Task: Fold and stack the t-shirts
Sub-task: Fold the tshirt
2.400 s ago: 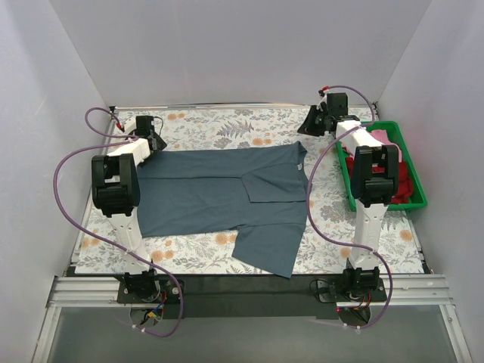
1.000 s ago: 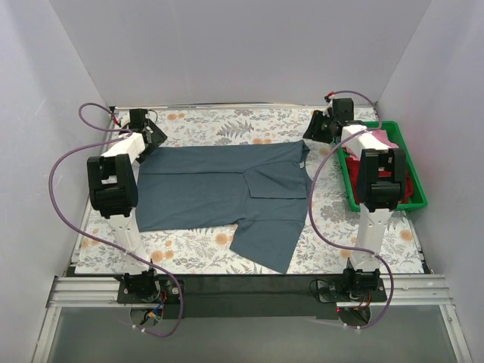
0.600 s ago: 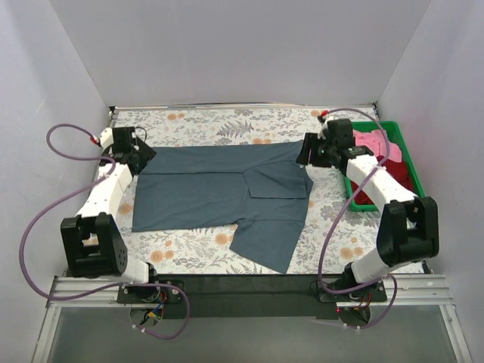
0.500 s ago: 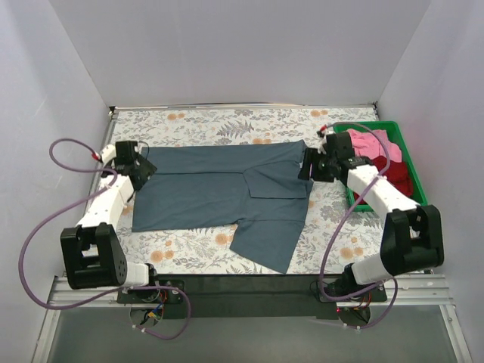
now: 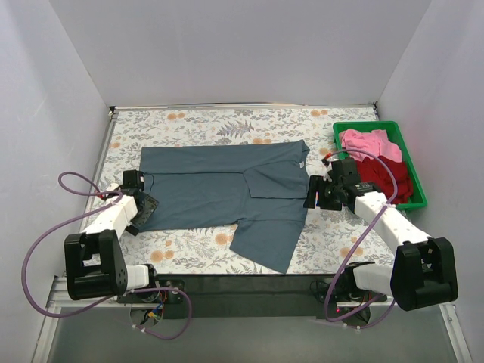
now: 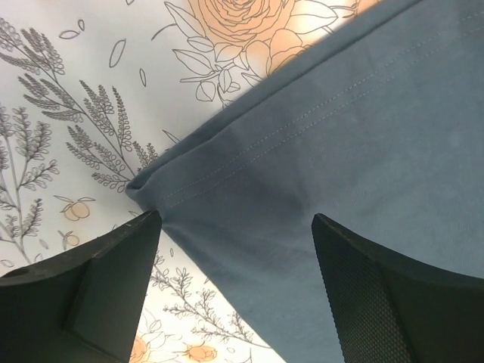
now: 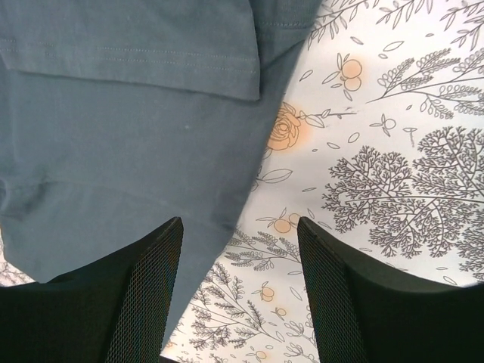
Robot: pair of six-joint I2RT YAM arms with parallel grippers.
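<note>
Folding seemed barely begun when I looked: blue shirt (image 5: 219, 189) flat on the worktop (image 5: 197, 121), pink shirt (image 5: 365, 142) and red shirt (image 5: 392, 180) in the bin (image 5: 374, 123), left gripper (image 5: 142, 212) and right gripper (image 5: 310, 193) spread, empty.

dark red t-shirt (image 5: 391, 180) partly under pink t-shirt (image 5: 368, 142), slate t-shirt (image 6: 363, 151) cropped close-up

**Three t-shirts:** one slate blue-grey t-shirt (image 5: 219, 185) spread on the table (image 5: 227, 125); one pink t-shirt (image 5: 367, 144) and one dark red t-shirt (image 5: 392, 180) heaped in the green bin (image 5: 418, 198).
**One bin.**
**Two arms:** one left arm (image 5: 113, 218) and one right arm (image 5: 386, 219), each carrying one tool, the left tool (image 5: 144, 210) and the right tool (image 5: 312, 190).
**Two fingers** (image 6: 98, 295) per tool.
**Two purple cables** (image 5: 25, 265), one at each arm.
**One table**, floral-printed.
</note>
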